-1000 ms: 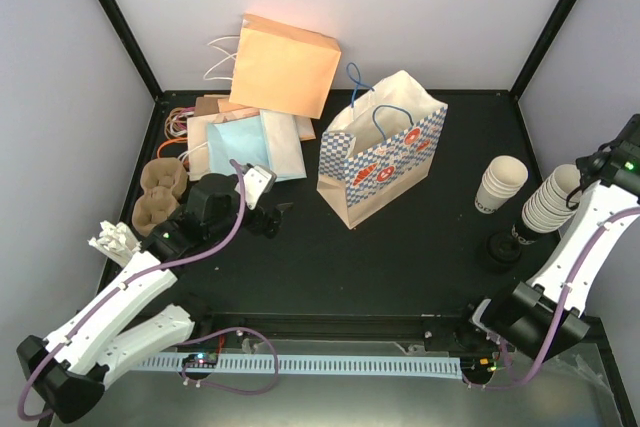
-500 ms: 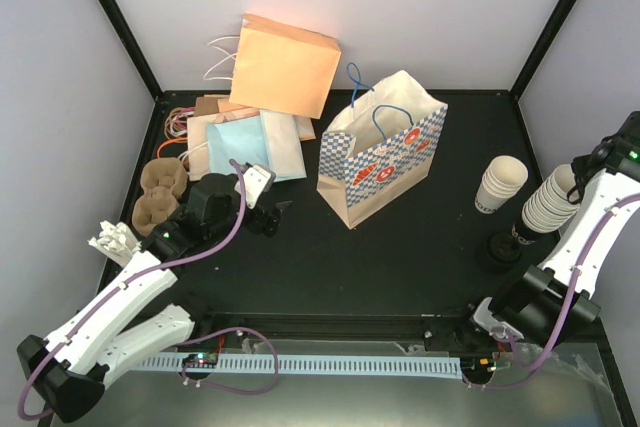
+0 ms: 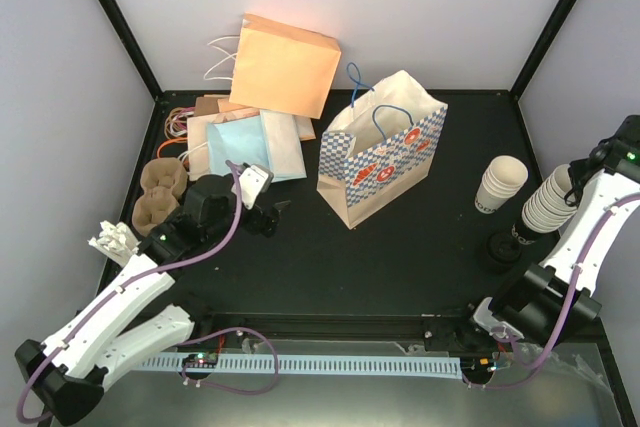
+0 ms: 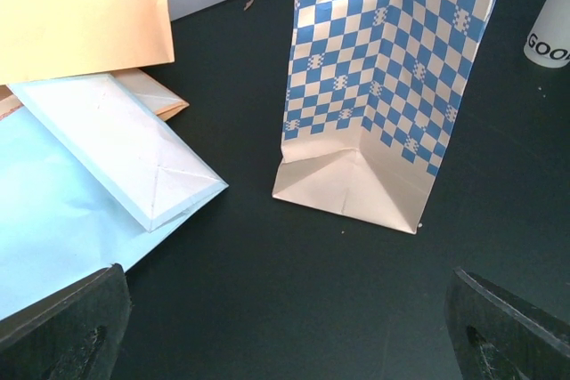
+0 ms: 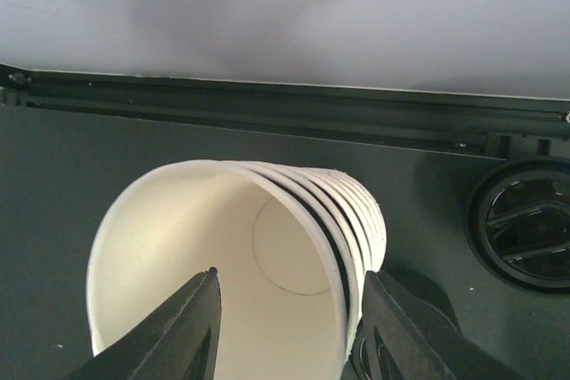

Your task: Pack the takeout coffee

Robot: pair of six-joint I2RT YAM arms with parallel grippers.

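1. Left gripper (image 4: 285, 335): jaws spread wide, low before the bag (image 4: 392, 60).
2. Right gripper (image 5: 292, 278): jaws apart, 1 finger inside the cup (image 5: 169, 238), 1 outside.
3. Cup tops the tilted stack (image 5: 372, 220), far right.

Robot test cell, laboratory type. A black desk (image 3: 400, 257) stands enclosed by plain white panels (image 3: 400, 7) on black frame posts (image 3: 115, 19). A left arm (image 3: 120, 297) and a right arm (image 3: 590, 232) are bolted at the desk's near edge, beside a slotted cable duct (image 3: 330, 362).
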